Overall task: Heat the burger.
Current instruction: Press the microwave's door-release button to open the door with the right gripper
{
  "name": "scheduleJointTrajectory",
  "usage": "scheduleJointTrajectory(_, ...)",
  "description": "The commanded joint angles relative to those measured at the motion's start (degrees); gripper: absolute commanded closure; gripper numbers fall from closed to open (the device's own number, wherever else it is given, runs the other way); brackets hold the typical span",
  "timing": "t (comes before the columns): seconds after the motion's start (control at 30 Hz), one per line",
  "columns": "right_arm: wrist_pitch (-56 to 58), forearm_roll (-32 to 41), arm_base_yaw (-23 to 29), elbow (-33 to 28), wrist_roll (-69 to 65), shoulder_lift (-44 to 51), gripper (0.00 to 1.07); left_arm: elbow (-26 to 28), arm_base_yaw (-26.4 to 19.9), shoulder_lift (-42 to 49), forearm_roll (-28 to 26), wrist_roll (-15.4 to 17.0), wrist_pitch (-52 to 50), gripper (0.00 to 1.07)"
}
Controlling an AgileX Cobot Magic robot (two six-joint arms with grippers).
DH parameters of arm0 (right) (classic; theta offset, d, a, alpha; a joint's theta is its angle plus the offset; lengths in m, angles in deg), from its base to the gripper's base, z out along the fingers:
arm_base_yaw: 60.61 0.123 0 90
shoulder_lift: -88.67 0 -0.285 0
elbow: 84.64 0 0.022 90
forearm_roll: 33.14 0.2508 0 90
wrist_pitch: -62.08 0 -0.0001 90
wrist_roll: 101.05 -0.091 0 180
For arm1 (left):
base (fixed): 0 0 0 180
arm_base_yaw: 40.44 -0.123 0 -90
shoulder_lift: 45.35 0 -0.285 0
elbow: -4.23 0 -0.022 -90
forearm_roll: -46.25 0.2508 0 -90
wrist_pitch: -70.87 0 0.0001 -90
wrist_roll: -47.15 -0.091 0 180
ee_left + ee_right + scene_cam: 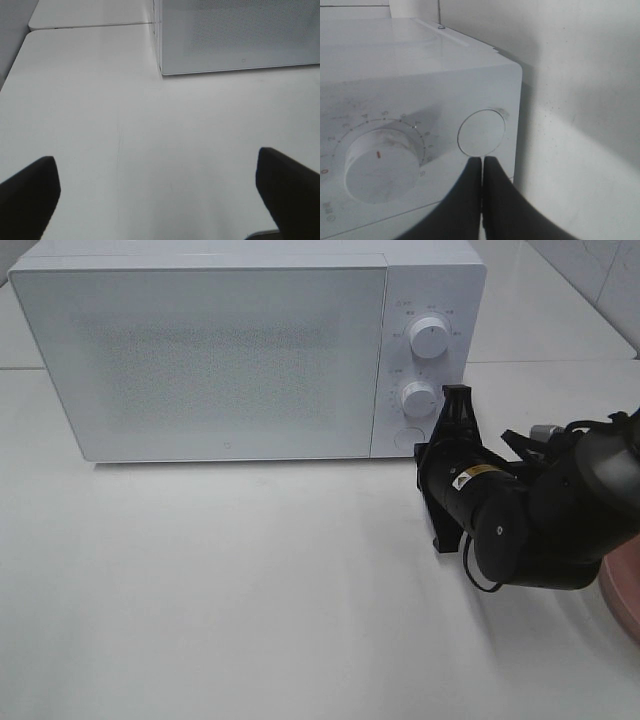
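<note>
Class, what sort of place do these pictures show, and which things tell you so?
Probably a kitchen-like robot test bench: a white microwave on a plain white table, with a shut robot claw near its round button.

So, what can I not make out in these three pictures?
- Burger: in no view; the closed, frosted door of the microwave hides its inside.
- Pink plate: exterior view, cut off by the right edge.
- Dial markings: right wrist view, blurred and too small.
- Right gripper and round button: the right wrist view does not show whether they touch.
</note>
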Motion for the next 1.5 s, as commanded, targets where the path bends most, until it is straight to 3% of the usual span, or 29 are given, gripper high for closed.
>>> scheduleJointTrajectory(0.03,0.7,-1.2,-1.2,2.1,-0.3,-1.2,1.07,-0.2,-0.1,1.0,0.0,0.3,-0.2,0.07)
scheduleJointTrajectory(1.03,3.6,-0.3,-3.3,11.0,1.9,-7.8,1.07,-0.2,-0.1,1.0,0.0,0.3,-0.2,0.07)
scheduleJointTrajectory(1.5,-4.6,0.7,-3.3,15.4,3.8,-7.8,1.07,-0.2,-0.1,1.0,0.0,0.3,-0.2,0.07)
